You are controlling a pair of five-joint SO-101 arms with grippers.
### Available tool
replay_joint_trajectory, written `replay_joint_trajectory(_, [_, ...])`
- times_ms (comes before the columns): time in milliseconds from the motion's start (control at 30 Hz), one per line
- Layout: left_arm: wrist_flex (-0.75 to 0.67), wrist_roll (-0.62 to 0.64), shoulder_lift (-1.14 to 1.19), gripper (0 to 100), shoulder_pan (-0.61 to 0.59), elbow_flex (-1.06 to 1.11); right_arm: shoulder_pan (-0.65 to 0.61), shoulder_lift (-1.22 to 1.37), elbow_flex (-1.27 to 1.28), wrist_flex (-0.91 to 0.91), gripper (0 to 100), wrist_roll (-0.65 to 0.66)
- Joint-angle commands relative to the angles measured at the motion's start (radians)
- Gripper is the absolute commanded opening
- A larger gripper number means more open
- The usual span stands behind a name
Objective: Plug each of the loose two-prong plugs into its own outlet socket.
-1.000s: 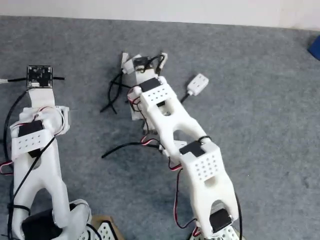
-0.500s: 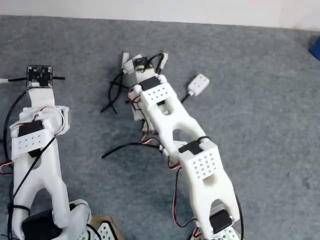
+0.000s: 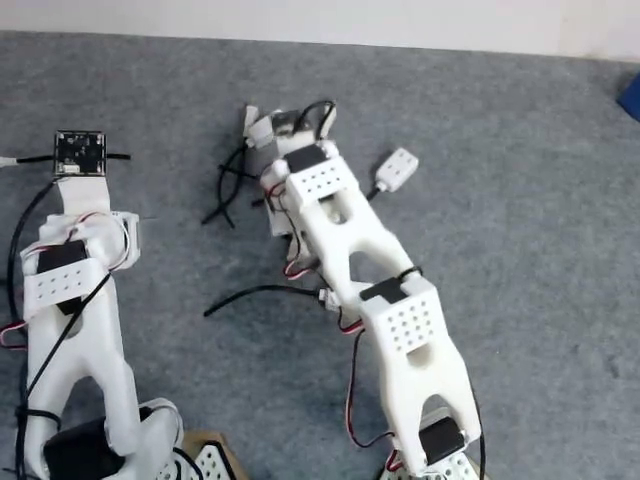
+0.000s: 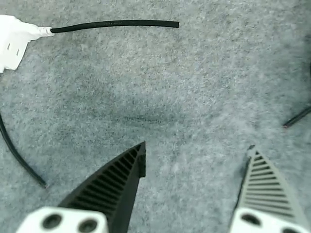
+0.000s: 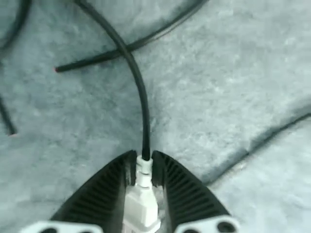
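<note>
The right end effector (image 5: 144, 158) is gripping a white plug (image 5: 142, 201). Its two black ridged fingers (image 5: 109, 187) are pressing on either side of the plug's body. The plug's black cord (image 5: 139, 87) is running out ahead of the fingertips and curving away over the grey worktop (image 5: 233, 87). The prongs are sitting hidden between the fingers. A little beyond the fingertips, a loose black cable (image 5: 87, 60) is crossing the cord.

In the high view this arm is stretching toward the far middle of the worktop. Its end effector is sitting beside a tangle of black cables (image 3: 225, 190). A white socket block (image 3: 397, 168) with a short cord is lying to the right of that end effector, apart from it and not touching it.

The left end effector (image 4: 197, 146) is hanging open above bare worktop, its fingers standing wide apart with nothing between them. Ahead of it and off to one side, a second socket block (image 4: 12, 41) is lying flat and showing two slots. Its short black cord (image 4: 114, 23) is stretching across the worktop ahead of the open fingers, and neither finger is touching it. Another thin cable (image 4: 19, 155) is trailing near one finger.
</note>
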Motion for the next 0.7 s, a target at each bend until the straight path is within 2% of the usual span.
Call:
replay_joint_trajectory(0, [-0.008, -0.008, -0.019, 32, 0.068, -0.012, 0.081, -0.182, -0.265, 0.174, 0.7, 0.018])
replay_joint_trajectory(133, [0.124, -0.003, -0.013, 32, 0.159, -0.087, 0.125, -0.272, -0.417, 0.308, 0.7, 0.020])
replay_joint_trajectory(267, [0.292, -0.002, -0.019, 32, 0.237, -0.214, 0.133, -0.367, -0.282, 0.305, 0.7, 0.020])
replay_joint_trajectory(433, [0.391, -0.002, -0.012, 32, 0.274, -0.343, 0.128, -0.552, -0.191, 0.305, 0.7, 0.023])
replay_joint_trajectory(500, [0.420, -0.002, -0.012, 32, 0.288, -0.380, 0.102, -0.636, -0.091, 0.306, 0.6, 0.055])
replay_joint_trajectory(667, [0.496, 0.035, -0.012, 33, 0.323, -0.481, 0.022, -0.817, 0.378, 0.280, 0.6, 0.150])
